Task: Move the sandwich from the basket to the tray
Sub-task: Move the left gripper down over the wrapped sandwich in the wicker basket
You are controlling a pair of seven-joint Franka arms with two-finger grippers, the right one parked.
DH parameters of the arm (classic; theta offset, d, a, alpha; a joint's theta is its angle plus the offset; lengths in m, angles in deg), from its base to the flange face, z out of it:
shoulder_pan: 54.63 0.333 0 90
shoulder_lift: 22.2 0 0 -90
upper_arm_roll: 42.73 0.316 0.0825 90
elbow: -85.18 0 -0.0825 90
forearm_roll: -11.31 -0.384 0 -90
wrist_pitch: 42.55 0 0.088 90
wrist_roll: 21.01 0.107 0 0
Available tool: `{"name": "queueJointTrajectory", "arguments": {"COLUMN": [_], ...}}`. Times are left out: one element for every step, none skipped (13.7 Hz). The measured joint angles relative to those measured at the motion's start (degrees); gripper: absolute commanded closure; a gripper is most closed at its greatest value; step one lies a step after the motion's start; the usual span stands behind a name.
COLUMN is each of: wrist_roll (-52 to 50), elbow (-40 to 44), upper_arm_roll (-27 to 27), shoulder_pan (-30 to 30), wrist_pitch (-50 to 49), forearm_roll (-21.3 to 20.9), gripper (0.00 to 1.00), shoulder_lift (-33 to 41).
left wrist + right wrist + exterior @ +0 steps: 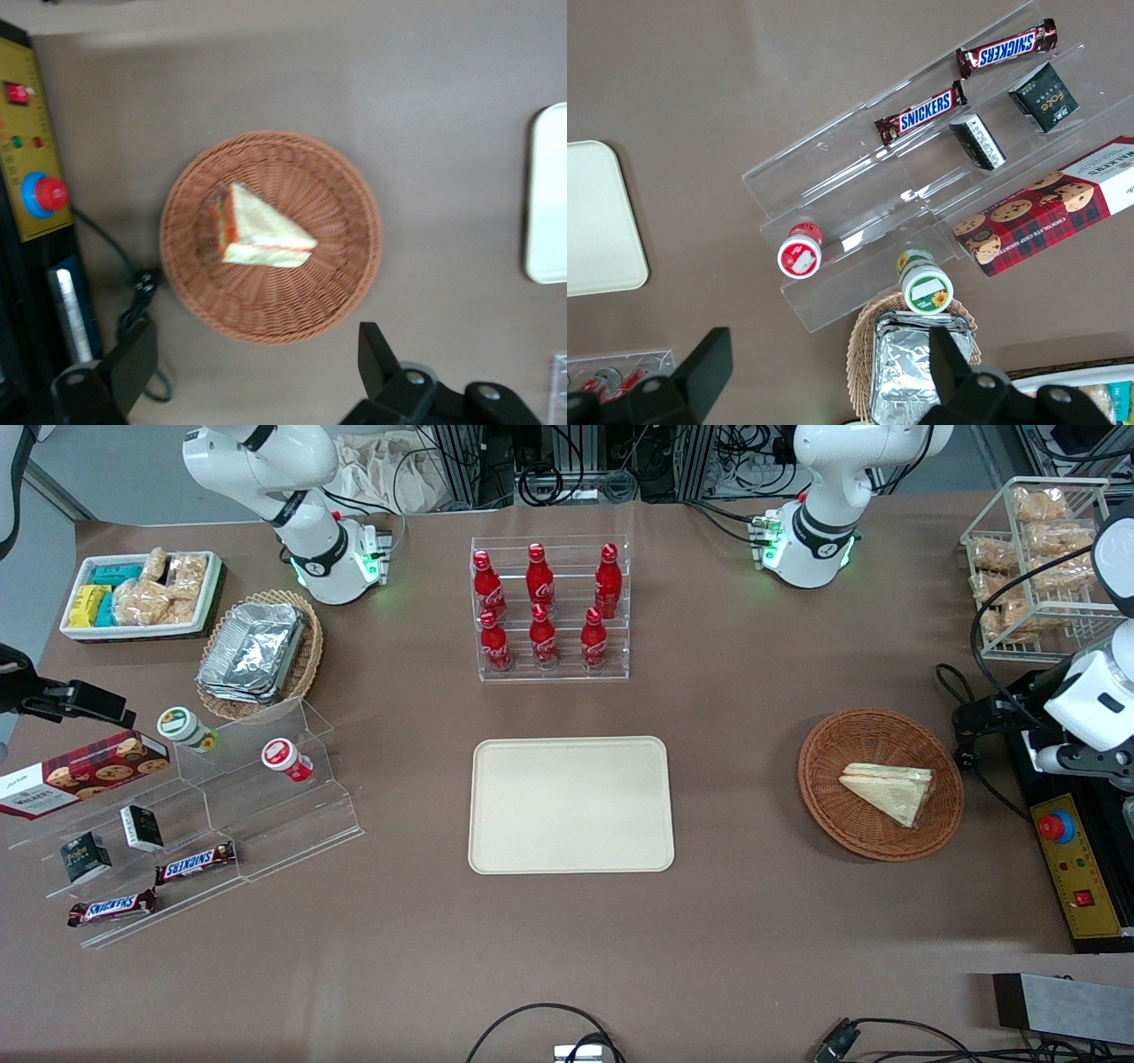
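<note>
Over at the parked arm's end of the table there's a clear stepped display (190,815) with two Snickers bars (197,862), small dark boxes and a cookie box (81,772) on its steps. Nearer the middle, the tray (571,804) lies flat on the brown table (567,957), bare, with a clear rack of red bottles (549,607) farther from the front camera than it. Moving on toward the working arm's end, here's the basket (881,783), well apart from the tray, and the sandwich (889,791) lies inside it, a wrapped wedge with its orange-red and green edge showing. The wrist camera looks straight down on the basket (270,237) and sandwich (262,228). The gripper (252,367) hangs above the basket's rim, its fingers (379,359) spread wide apart, gripping nothing, clear of the sandwich. Beside the basket sits a yellow control box (1081,877) with a red button.
</note>
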Motion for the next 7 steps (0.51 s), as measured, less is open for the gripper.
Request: {"name": "queueJointTrajectory", "arguments": {"wrist_roll": [0.0, 0.0, 0.0, 0.0, 0.0, 0.0, -0.2], "elbow": [0.3, 0.4, 0.5, 0.6, 0.6, 0.6, 0.5], "upper_arm_roll": [-0.1, -0.3, -0.5, -0.6, -0.6, -0.6, -0.5], "shoulder_pan": [0.0, -0.1, -0.1, -0.1, -0.1, -0.1, 0.0], "wrist_pitch": [-0.2, -0.3, -0.3, -0.3, -0.4, -0.6, -0.7], "forearm_roll": [-0.4, -0.7, -0.8, -0.8, -0.9, -1.1, -1.2], "gripper": [0.0, 0.0, 0.0, 0.0, 0.0, 0.0, 0.0], "shoulder_lift": [-0.1, -0.1, -0.1, -0.2, -0.4, -0.8, -1.3]}}
